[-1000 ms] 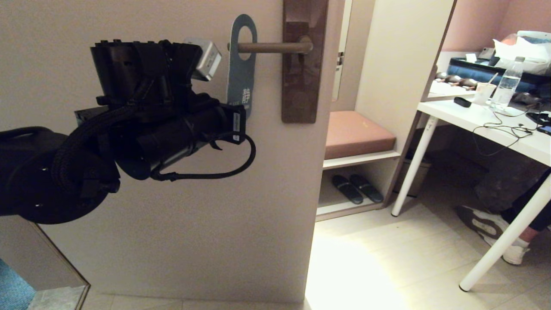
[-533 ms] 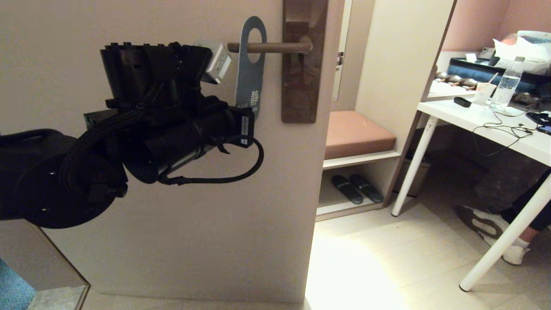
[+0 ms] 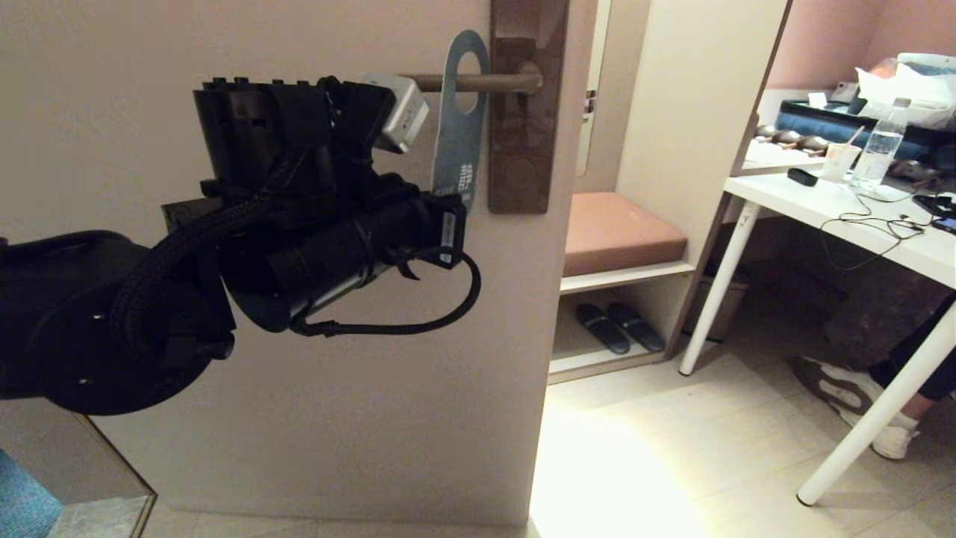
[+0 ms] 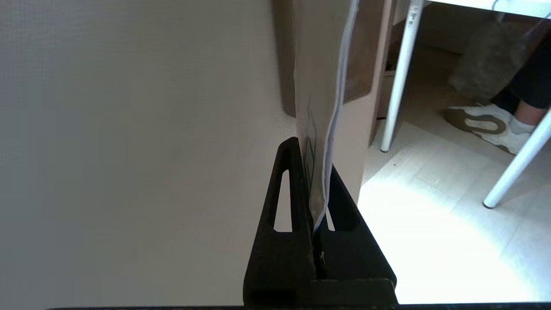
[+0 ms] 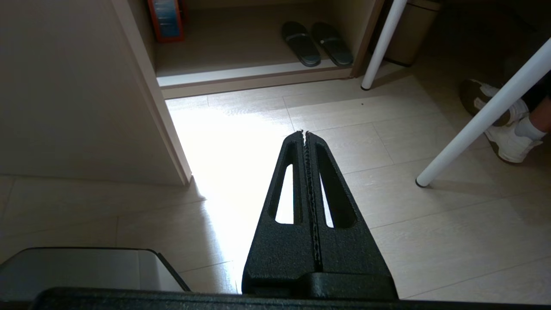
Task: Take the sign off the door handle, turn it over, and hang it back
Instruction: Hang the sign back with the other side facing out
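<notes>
Blue sign threaded on door handle.

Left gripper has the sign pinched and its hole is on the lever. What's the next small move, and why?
Probably open the left gripper and let go. The sign already hangs with its oval hole around the door handle, close to the backplate, and the fingers are clamped on its lower edge. The right gripper is parked over the floor, shut.

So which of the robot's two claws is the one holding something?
The left gripper: it is shut on the sign's lower end, with the sign's hole over the door handle. The right gripper is shut on nothing, pointing at the floor.
</notes>
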